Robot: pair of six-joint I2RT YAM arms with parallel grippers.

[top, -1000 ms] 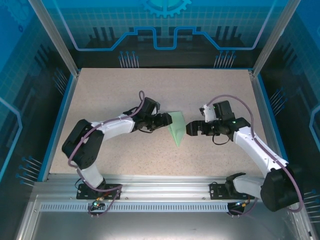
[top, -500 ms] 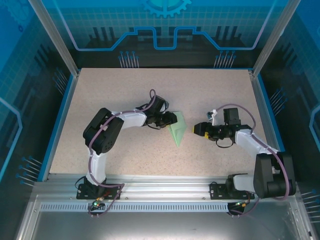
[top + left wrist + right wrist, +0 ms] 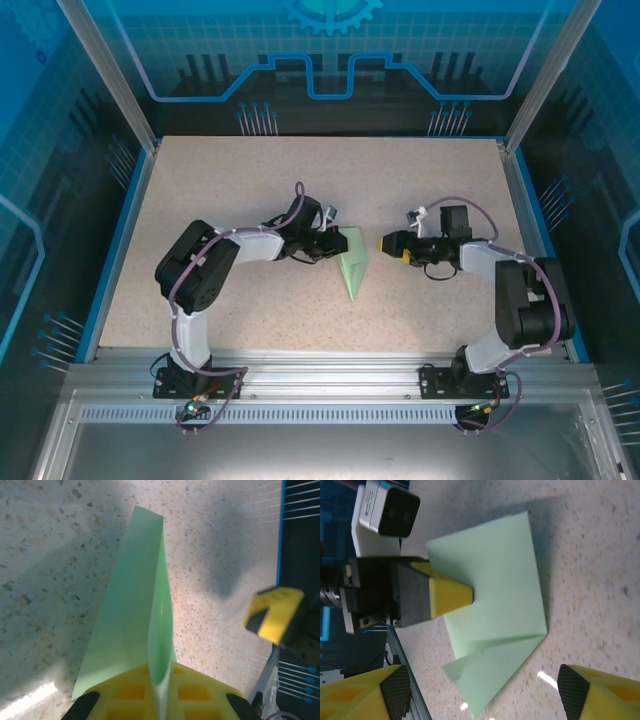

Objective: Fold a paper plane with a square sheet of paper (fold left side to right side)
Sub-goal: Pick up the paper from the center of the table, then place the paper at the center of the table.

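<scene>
left gripper [image 3: 337, 243], which stood wide at the left edge of the paper plane [image 3: 354, 265] a second ago, is now clamped on that edge, and the thin green fold stands up in its grip. right gripper [image 3: 386, 243], close to the plane's right edge back then, now sits just right of it, clear of the paper, its jaws apart.

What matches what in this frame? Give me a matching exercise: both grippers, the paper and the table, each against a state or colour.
Things:
1. left gripper
2. right gripper
3. paper
4. table

States:
a. pale green, folded to a point
b. shut, pinching an edge of the sheet
c. speckled beige
d. open, apart from the sheet

Pairs: 1-b, 2-d, 3-a, 4-c
</scene>
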